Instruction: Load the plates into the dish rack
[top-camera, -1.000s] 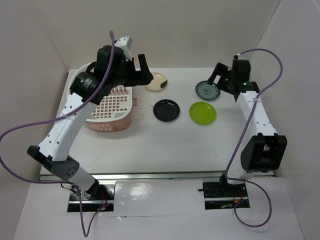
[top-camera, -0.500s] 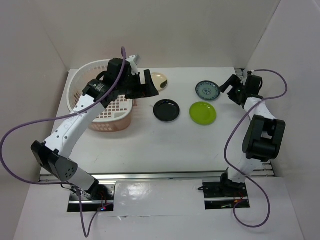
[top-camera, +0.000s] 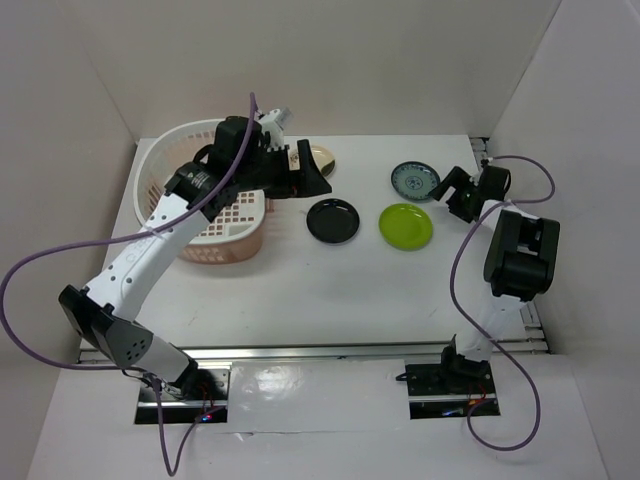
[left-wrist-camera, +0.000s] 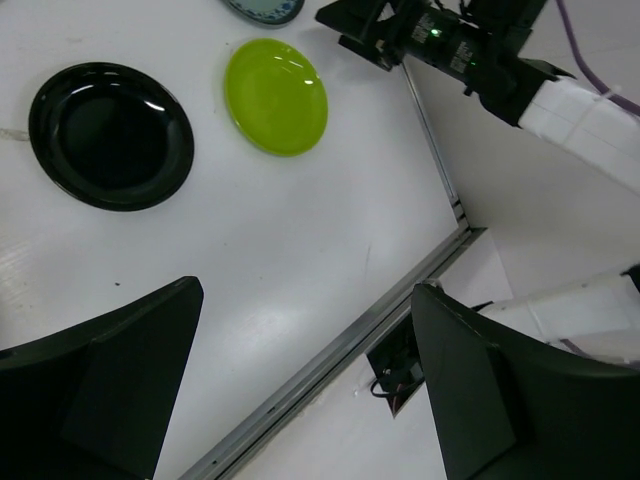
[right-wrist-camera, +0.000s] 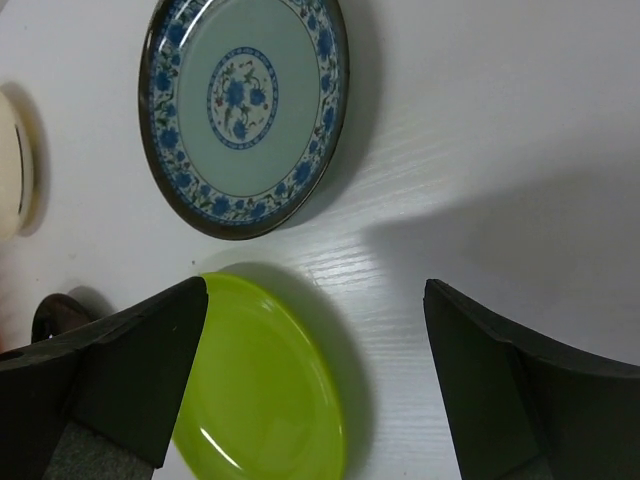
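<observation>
Four plates are lying flat on the table (top-camera: 330, 290), all outside the single dish rack (top-camera: 170, 138): cream plate (top-camera: 323, 157), blue-patterned plate (top-camera: 414, 181), black plate (top-camera: 333, 220), green plate (top-camera: 406, 226). The left gripper (top-camera: 310, 172) is hanging by the cream plate with its jaws spread wide, holding nothing. The right gripper (top-camera: 455, 193) is gaping wide near the blue-patterned plate, also empty.

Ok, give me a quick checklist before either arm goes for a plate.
1. Left gripper open and empty: ok.
2. Right gripper open and empty: ok.
3. Cream plate, blue plate, black plate, green plate lie apart, unstacked, on the table: ok.
4. Right gripper centred on a plate: not ok, blue and green both sit off-centre.
5. Dish rack slots free: cannot tell, left arm covers part.
</observation>
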